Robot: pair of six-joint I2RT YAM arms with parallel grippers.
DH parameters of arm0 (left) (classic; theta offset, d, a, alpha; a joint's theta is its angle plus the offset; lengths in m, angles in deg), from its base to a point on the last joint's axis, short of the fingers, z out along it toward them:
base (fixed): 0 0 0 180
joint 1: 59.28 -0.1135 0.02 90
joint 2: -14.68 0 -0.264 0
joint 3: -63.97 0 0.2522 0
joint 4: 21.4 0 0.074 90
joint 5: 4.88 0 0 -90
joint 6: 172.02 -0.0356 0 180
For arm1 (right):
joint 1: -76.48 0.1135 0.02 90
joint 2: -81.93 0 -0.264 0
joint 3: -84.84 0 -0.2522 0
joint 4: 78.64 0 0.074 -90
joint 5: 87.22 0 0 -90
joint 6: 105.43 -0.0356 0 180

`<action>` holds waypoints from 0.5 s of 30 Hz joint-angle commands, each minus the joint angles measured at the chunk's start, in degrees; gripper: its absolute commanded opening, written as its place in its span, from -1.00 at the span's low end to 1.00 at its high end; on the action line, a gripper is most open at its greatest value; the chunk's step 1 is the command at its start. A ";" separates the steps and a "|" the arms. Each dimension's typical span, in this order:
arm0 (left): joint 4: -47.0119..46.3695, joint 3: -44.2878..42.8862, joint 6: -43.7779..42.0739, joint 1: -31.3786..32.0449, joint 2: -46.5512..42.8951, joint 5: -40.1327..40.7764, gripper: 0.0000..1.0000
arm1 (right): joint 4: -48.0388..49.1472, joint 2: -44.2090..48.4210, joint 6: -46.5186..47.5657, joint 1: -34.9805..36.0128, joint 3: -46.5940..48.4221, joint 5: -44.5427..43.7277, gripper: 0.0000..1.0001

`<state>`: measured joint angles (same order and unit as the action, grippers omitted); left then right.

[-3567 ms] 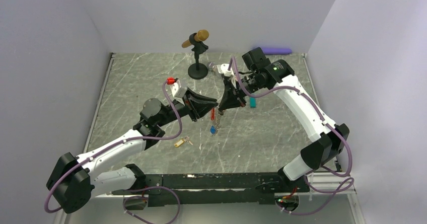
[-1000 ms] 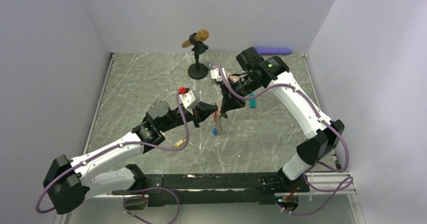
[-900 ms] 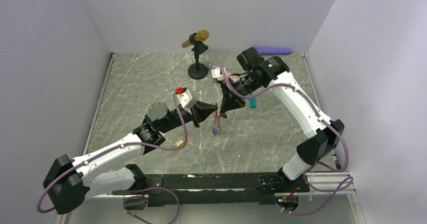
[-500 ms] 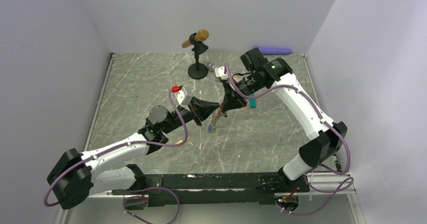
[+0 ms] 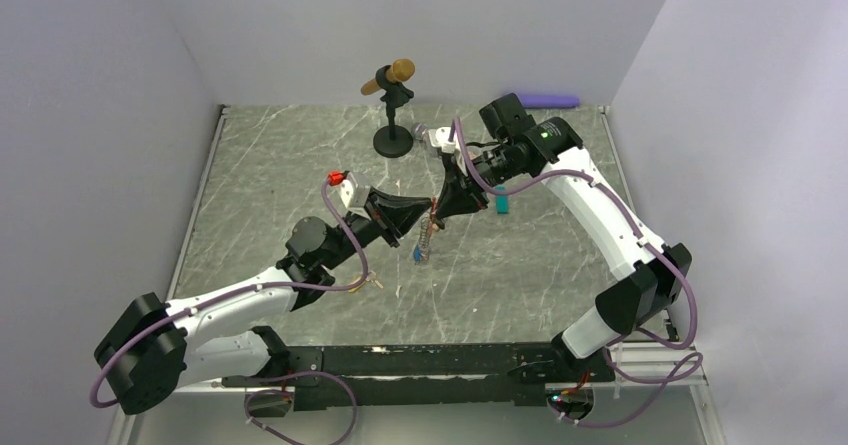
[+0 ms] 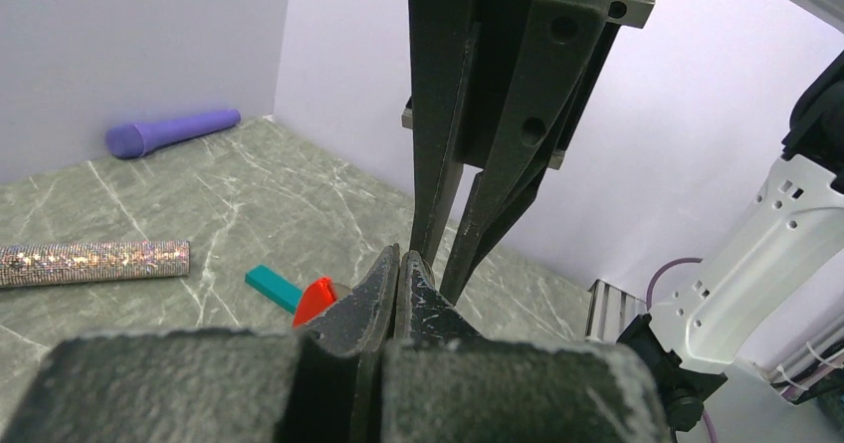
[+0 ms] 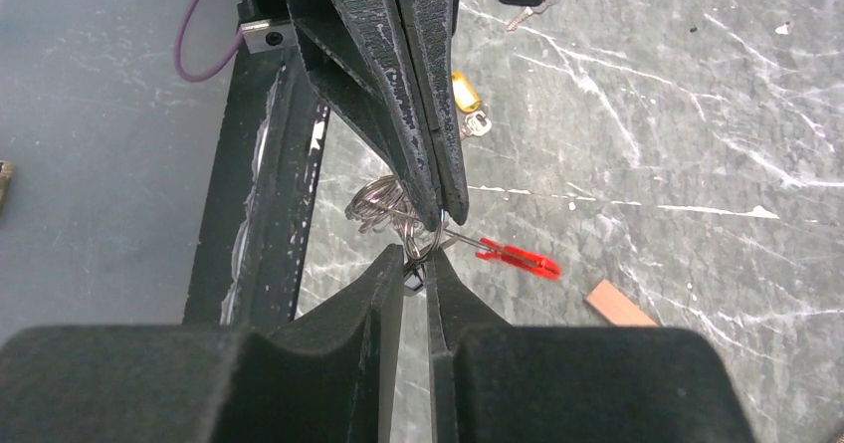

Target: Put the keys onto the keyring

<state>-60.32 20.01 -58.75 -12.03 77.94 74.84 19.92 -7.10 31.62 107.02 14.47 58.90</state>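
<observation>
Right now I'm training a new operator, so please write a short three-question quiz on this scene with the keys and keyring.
1. True or false: the yellow key lies on the table, off the keyring.
2. The tag hanging lowest on the keyring is: A yellow, B blue, C black.
3. Which gripper is pinched shut on the keyring?
Key: 1 true; 2 B; 3 the left gripper.

The keyring was shiny metal wire with a glossy red clip. The left gripper and right gripper were matt black, grainy and scuffed. The table was smooth grey marble-look. The tube glittered; the block was wood.
</observation>
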 commanded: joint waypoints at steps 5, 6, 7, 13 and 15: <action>-1.55 -1.71 -4.74 1.74 -1.48 5.08 -1.00 | 0.14 1.31 -1.60 -0.33 0.05 6.00 -0.60; -0.75 -1.71 -5.22 1.81 -1.74 5.38 -1.00 | 0.05 1.28 -1.65 -0.52 0.16 6.28 -0.60; -0.11 -1.71 -5.73 1.93 -1.93 5.74 -1.00 | 0.09 1.29 -1.73 -0.76 0.31 6.50 -0.59; 1.85 -2.55 -7.43 2.44 -2.20 7.30 -1.00 | -0.02 0.84 -2.14 -1.08 1.01 7.46 -0.58; 2.59 -2.88 -7.96 2.69 -2.05 7.66 -1.00 | 0.34 0.75 -2.58 -1.18 1.00 7.64 -0.57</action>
<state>-58.62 19.95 -64.30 -9.63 76.63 79.17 20.14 -7.10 30.15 105.95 14.47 61.87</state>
